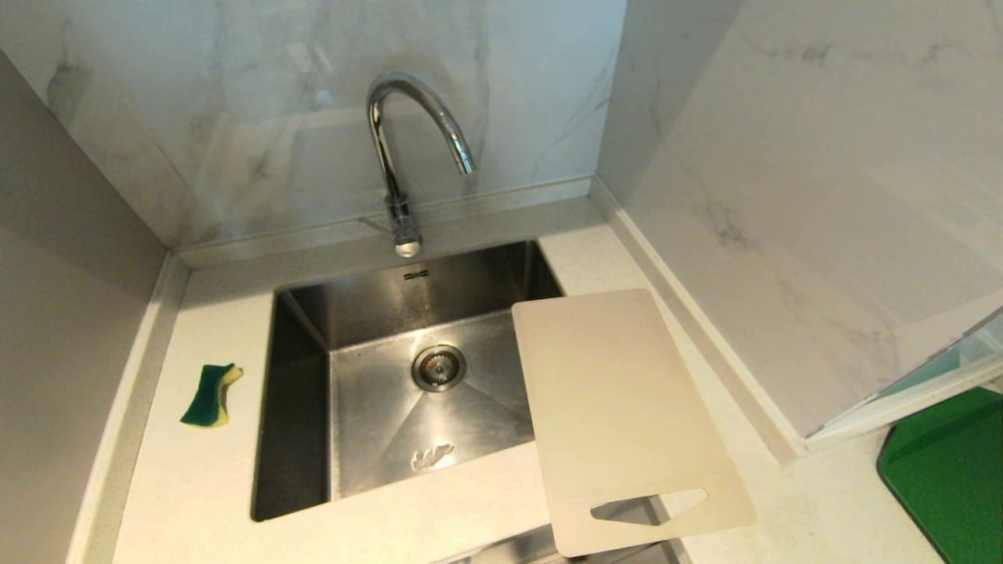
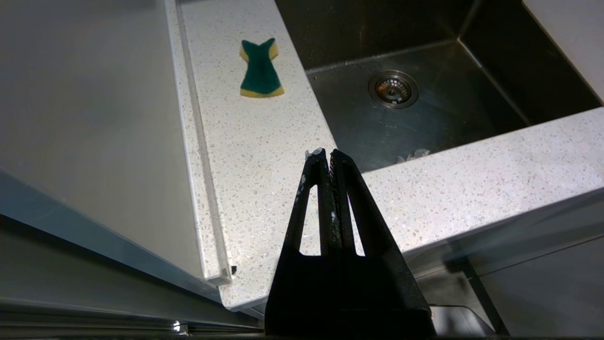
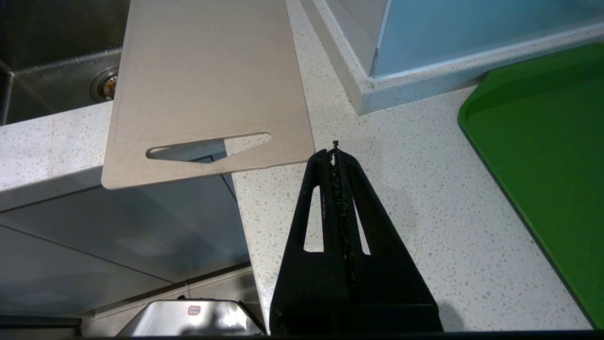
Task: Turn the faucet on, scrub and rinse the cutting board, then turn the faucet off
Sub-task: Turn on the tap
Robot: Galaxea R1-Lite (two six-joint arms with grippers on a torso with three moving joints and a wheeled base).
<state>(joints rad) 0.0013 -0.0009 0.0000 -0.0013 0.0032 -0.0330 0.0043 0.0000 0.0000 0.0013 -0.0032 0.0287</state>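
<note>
The chrome gooseneck faucet (image 1: 400, 157) rises behind the steel sink (image 1: 298, 407); no water runs from it. The cream-white cutting board (image 1: 619, 407) lies flat on the counter to the sink's right, one long edge over the basin and its slotted handle end jutting past the counter's front edge. Neither arm shows in the head view. My left gripper (image 2: 328, 153) hangs shut and empty above the counter's front edge, left of the sink. My right gripper (image 3: 334, 153) is shut and empty too, just off the cutting board's (image 3: 207, 85) handle corner.
A green-and-yellow sponge (image 1: 210, 395) (image 2: 260, 71) lies on the counter left of the sink. A green mat (image 1: 952, 470) (image 3: 542, 141) sits at the far right. Marble walls close in behind and on the right, a grey panel (image 1: 63, 313) on the left.
</note>
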